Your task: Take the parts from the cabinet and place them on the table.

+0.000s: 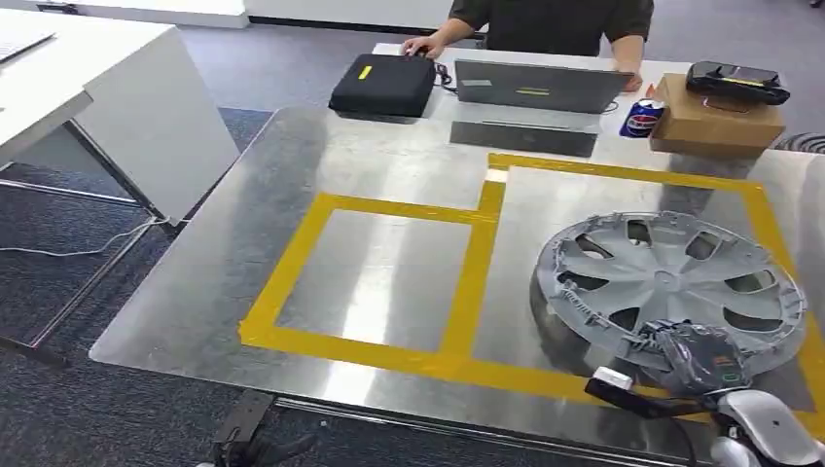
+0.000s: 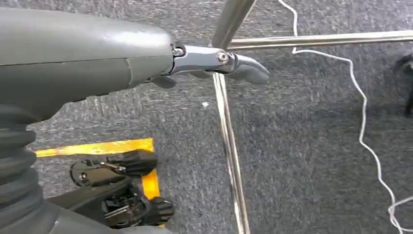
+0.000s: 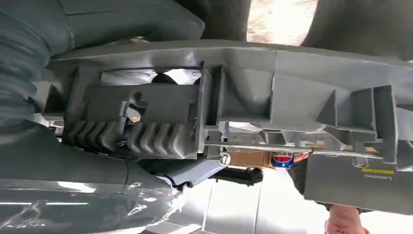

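Our left hand (image 2: 214, 66) hangs low beside the table legs over the grey carpet, its fingers loose and apart, carrying nothing. Above the metal table (image 1: 389, 156), the grey hubcap (image 1: 669, 282) hangs tilted over the right yellow-taped box. Our right hand (image 1: 693, 356) reaches in from below and grips the hubcap's near rim.

Open left half, crowded far edge
The smaller yellow-taped rectangle (image 1: 379, 277) on the shiny metal table (image 1: 243, 243) lay bare; the grey plastic hubcap (image 1: 671, 277) hung over the right one, while a black case (image 1: 382, 85), grey laptop (image 1: 535, 86) and cardboard box (image 1: 715, 122) lined the far side
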{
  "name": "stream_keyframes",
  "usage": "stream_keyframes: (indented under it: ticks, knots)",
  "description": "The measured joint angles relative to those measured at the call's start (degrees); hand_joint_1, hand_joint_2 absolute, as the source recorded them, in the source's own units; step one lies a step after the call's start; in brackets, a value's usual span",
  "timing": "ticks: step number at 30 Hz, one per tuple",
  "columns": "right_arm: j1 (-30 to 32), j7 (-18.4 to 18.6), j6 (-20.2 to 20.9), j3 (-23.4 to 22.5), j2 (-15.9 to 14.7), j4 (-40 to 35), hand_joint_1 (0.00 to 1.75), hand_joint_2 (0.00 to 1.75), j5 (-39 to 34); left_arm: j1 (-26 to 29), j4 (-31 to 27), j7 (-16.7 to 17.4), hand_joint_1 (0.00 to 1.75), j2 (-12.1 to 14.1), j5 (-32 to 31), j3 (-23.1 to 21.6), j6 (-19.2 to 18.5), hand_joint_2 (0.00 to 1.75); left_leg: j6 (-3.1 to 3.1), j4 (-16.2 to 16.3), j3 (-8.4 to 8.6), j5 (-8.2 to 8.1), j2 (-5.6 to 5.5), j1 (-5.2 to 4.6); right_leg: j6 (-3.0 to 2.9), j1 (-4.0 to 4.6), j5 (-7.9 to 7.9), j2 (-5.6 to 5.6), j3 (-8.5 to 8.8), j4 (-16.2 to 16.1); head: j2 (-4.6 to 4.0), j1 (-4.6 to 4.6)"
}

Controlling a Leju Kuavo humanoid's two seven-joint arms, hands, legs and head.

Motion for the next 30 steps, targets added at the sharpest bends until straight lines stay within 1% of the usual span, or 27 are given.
stream_keyframes:
  ticks: [2, 9, 10, 11, 12, 16, 19, 26, 28, 30]
  knots:
    - [0.11, -0.15, 0.11, -0.31, -0.15, -0.04, 1.75, 1.75, -0.22, 0.01, 0.00, -0.57, 0.00, 0.09, 0.15, -0.31, -1.16, 1.75, 0.03, 0.00, -0.06, 0.02, 0.00, 0.00, 0.00, 0.00, 0.00, -0.01, 0.08, 0.00, 0.00, 0.00]
    - [0.23, -0.22, 0.31, -0.61, -0.20, -0.04, 1.75, 1.75, -0.33, 0.03, 0.00, -0.70, 0.00, 0.33, 0.35, -0.85, -2.27, 1.75, 0.04, 0.00, -0.14, 0.06, 0.00, 0.00, -0.01, 0.00, 0.02, -0.02, 0.07, 0.00, 0.00, 0.00]
    - [0.23, -0.24, 0.33, -0.61, -0.20, -0.04, 1.43, 1.75, -0.35, 0.03, 0.00, -0.72, 0.00, 0.33, 0.48, -0.85, -2.42, 1.75, 0.04, 0.00, -0.15, 0.06, 0.00, 0.00, -0.01, 0.00, 0.02, -0.02, 0.07, 0.00, 0.00, 0.00]
    - [0.23, -0.22, 0.33, -0.61, -0.20, -0.04, 0.10, 1.75, -0.35, 0.03, 0.00, -0.72, 0.00, 0.33, 0.55, -0.85, -2.53, 0.00, 0.04, 0.00, -0.15, 0.06, 0.00, 0.00, -0.01, 0.00, 0.02, -0.02, 0.06, 0.00, 0.00, 0.00]
    - [0.22, -0.24, 0.33, -0.63, -0.20, -0.04, 0.00, 1.75, -0.35, 0.03, 0.00, -0.72, 0.00, 0.37, 0.59, -0.85, -2.53, 0.00, 0.04, 0.00, -0.15, 0.06, 0.00, 0.00, -0.01, 0.00, 0.02, -0.02, 0.06, 0.00, 0.00, 0.00]
    - [0.43, -0.24, 0.83, -0.63, -0.24, -0.04, 0.00, 1.75, -0.50, 0.02, 0.00, -0.48, 0.00, 0.44, 0.81, -0.85, -1.27, 0.00, 0.04, 0.00, -0.15, 0.06, 0.00, 0.01, -0.03, 0.01, 0.04, 0.00, 0.07, 0.00, 0.00, 0.02]
    - [0.28, -0.24, 0.79, -0.66, -0.31, -0.22, 0.00, 1.75, -0.46, 0.00, 0.00, -0.30, 0.00, 0.44, 1.16, -0.85, -0.87, 0.00, 0.04, 0.00, -0.09, 0.06, 0.00, 0.01, -0.02, 0.01, 0.03, -0.02, -0.21, -0.03, 0.00, 0.00]
    - [0.05, -0.15, 0.92, -0.70, -0.33, -0.35, 0.00, 1.75, -0.79, 0.02, 0.00, -0.17, 0.00, 0.44, 1.49, -1.05, -0.28, 0.00, 0.05, 0.00, -0.09, 0.06, 0.00, 0.02, -0.02, 0.02, 0.02, -0.03, -0.15, -0.06, 0.00, 0.00]
    - [0.05, -0.37, 1.35, -0.72, -0.33, -0.37, 0.00, 1.75, -1.76, 0.02, 0.00, -0.17, 0.00, 0.44, 1.51, -1.20, -0.28, 0.00, 0.05, 0.00, -0.10, 0.06, 0.00, 0.02, -0.02, 0.02, 0.02, -0.03, -0.07, -0.08, 0.00, 0.00]
    - [0.09, -1.34, 2.52, -0.92, -0.33, -0.57, 0.00, 1.75, -4.24, 0.03, 0.00, -0.17, 0.00, 0.44, 1.77, -1.22, -0.22, 0.00, 0.05, 0.00, -0.09, 0.06, 0.00, 0.02, -0.02, 0.02, 0.02, -0.03, -0.07, -0.08, -0.02, 0.00]
